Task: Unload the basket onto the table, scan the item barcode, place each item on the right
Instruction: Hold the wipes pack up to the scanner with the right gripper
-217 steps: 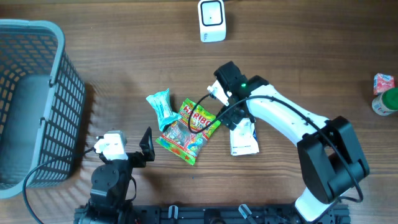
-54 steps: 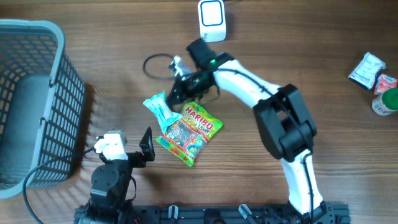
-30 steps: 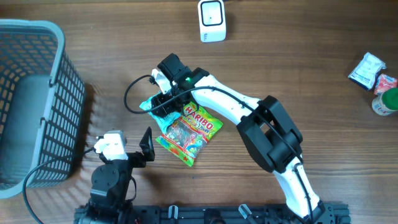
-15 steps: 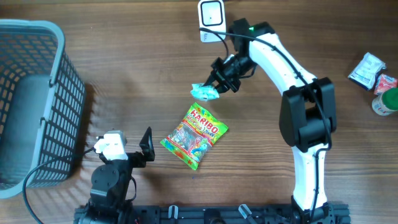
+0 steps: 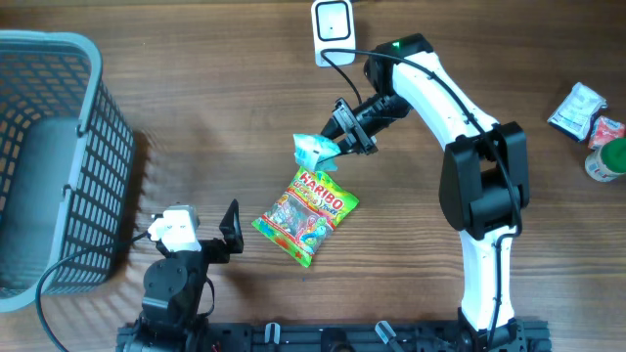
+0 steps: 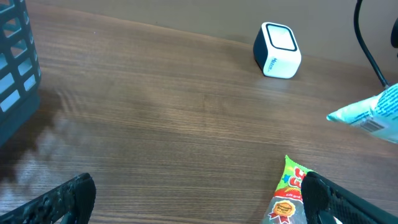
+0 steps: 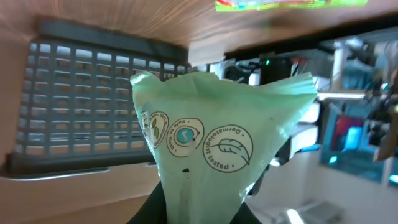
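While our right gripper (image 5: 344, 132) pinches the pale teal packet (image 5: 315, 149) by one end, we hold it off the table between the white scanner (image 5: 334, 32) and the Haribo bag (image 5: 306, 214); our left gripper (image 6: 196, 199) sits with fingers spread wide, gripping nothing.

The scanner (image 5: 334, 32) stands behind the candy bag (image 5: 306, 214), basket (image 5: 103, 176) at left.

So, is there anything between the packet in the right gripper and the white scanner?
Nothing visible. The right gripper holds the teal packet above the table, and only bare wood lies between it and the scanner. The candy bag lies on the other side, toward the robot's base.
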Tool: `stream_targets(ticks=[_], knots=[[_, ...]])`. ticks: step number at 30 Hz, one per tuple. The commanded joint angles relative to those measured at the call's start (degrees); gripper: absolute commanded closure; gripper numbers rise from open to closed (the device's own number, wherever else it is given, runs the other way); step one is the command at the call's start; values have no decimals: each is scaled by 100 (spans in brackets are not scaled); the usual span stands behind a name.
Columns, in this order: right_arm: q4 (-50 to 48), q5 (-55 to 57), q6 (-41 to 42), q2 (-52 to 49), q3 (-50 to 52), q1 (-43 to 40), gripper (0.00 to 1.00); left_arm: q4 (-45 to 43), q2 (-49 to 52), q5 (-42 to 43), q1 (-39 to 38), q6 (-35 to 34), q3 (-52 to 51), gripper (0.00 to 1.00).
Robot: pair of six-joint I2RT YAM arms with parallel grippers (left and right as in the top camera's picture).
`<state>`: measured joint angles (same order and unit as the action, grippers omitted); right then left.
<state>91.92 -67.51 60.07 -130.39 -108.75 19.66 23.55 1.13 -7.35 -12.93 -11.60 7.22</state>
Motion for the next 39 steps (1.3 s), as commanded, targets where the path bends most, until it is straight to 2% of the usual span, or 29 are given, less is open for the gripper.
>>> stream_targets(ticks=[1, 4, 7, 12, 17, 22, 26, 28, 29, 31, 32, 34, 36, 38, 39], knots=[[-260, -334, 1351, 168, -68, -31, 96, -17, -26, 48, 42, 90, -26, 0], [-448, -334, 2129, 136, -63, -37, 96, -17, -26, 48, 42, 90, -26, 0], [-422, -299, 3491, 131, -61, -63, 95, -15, -26, 48, 42, 90, -26, 0], [-459, -48, 5318, 127, -61, -133, 95, -15, -26, 48, 42, 90, -26, 0], [-417, 341, 5429, 122, 94, -396, 95, -15, -26, 48, 42, 90, -26, 0], [42, 186, 4824, 122, 238, -671, 95, -15, -26, 48, 42, 90, -26, 0], [37, 142, 4634, 122, 238, -743, 96, -15, -26, 48, 42, 90, -26, 0], [20, 149, 4266, 122, 238, -748, 96, -15, -26, 48, 42, 90, -26, 0], [-70, 142, 3790, 122, 238, -752, 96, -15, -26, 48, 42, 90, -26, 0], [-415, 101, 1471, 125, 227, -752, 96, -17, -26, 48, 42, 90, -26, 0], [-466, 269, 699, 125, 225, -752, 96, -15, -26, 48, 42, 90, -26, 0], [-382, 1047, 11, 129, 151, -752, 96, -15, -26, 48, 42, 90, -26, 0], [-649, 2387, -37, 129, -199, -745, 96, -15, -26, 48, 42, 90, -26, 0], [-1370, 3477, -376, 129, -623, -660, 96, -17, -26, 48, 42, 90, -26, 0], [-1860, 3416, -651, 129, -695, -623, 96, -15, -26, 48, 42, 90, -26, 0]])
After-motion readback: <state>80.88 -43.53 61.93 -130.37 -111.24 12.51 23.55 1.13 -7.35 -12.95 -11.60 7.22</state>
